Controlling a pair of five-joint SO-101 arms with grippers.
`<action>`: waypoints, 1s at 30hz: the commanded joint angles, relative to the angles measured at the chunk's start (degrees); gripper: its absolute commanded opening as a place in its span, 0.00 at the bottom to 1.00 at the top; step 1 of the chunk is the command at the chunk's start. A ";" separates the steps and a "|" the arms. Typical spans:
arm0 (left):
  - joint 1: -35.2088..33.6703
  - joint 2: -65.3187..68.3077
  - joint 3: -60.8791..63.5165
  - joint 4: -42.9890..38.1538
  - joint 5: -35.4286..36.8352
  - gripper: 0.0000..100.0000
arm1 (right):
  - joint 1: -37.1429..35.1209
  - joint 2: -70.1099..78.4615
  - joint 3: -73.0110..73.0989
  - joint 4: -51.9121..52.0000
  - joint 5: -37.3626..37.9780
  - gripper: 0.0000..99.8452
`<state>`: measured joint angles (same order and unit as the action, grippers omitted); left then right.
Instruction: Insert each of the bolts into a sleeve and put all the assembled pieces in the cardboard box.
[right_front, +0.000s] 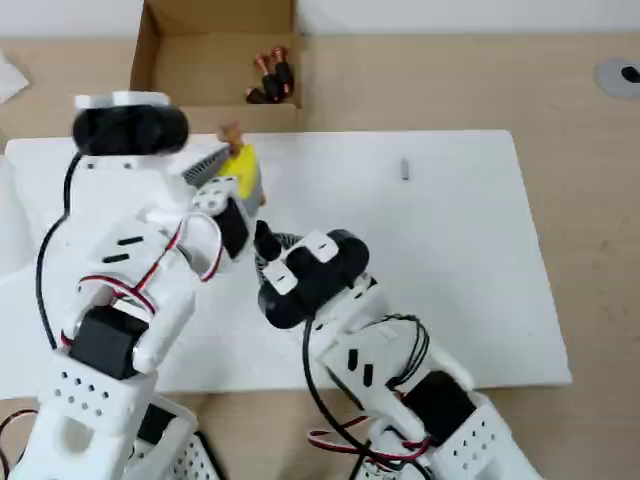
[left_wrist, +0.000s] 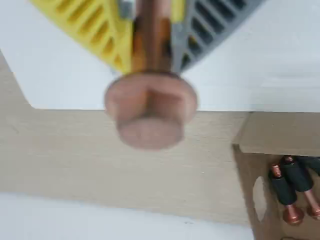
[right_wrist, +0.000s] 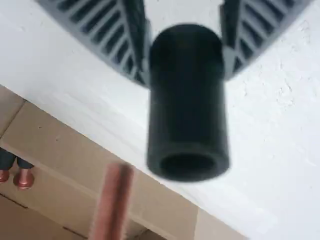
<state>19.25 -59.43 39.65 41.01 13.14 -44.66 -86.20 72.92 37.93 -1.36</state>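
Note:
My left gripper (left_wrist: 152, 52) is shut on a copper bolt (left_wrist: 150, 107), whose head faces the wrist camera. In the high view this gripper (right_front: 236, 165), with one yellow and one grey finger, holds the bolt (right_front: 230, 132) near the mat's far edge, just short of the cardboard box (right_front: 150, 60). My right gripper (right_wrist: 185, 45) is shut on a black sleeve (right_wrist: 187, 100) with its open end outward. The bolt's shank (right_wrist: 112, 205) hangs close beside that opening, outside it. In the high view the right gripper (right_front: 265, 240) sits just to the right of the left one. Several assembled pieces (right_front: 272, 78) lie in the box.
A white mat (right_front: 450, 280) covers the wooden table. A small grey piece (right_front: 404, 169) lies on the mat to the right. The box's front wall (left_wrist: 280, 132) stands beside the mat's edge. A grey disc (right_front: 618, 75) sits at the far right.

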 joint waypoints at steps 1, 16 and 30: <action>1.32 -0.75 -0.79 -0.09 0.26 0.00 | -0.57 -1.01 -0.75 -1.32 -0.53 0.01; -0.26 -0.75 -1.58 0.35 0.18 0.00 | -0.48 -0.57 -2.68 0.09 -0.53 0.01; -0.18 -0.75 -10.99 10.20 0.26 0.00 | 4.18 8.40 -4.09 -3.78 -2.99 0.01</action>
<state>19.78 -59.43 33.14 50.51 13.14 -41.32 -78.20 72.66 35.91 -3.56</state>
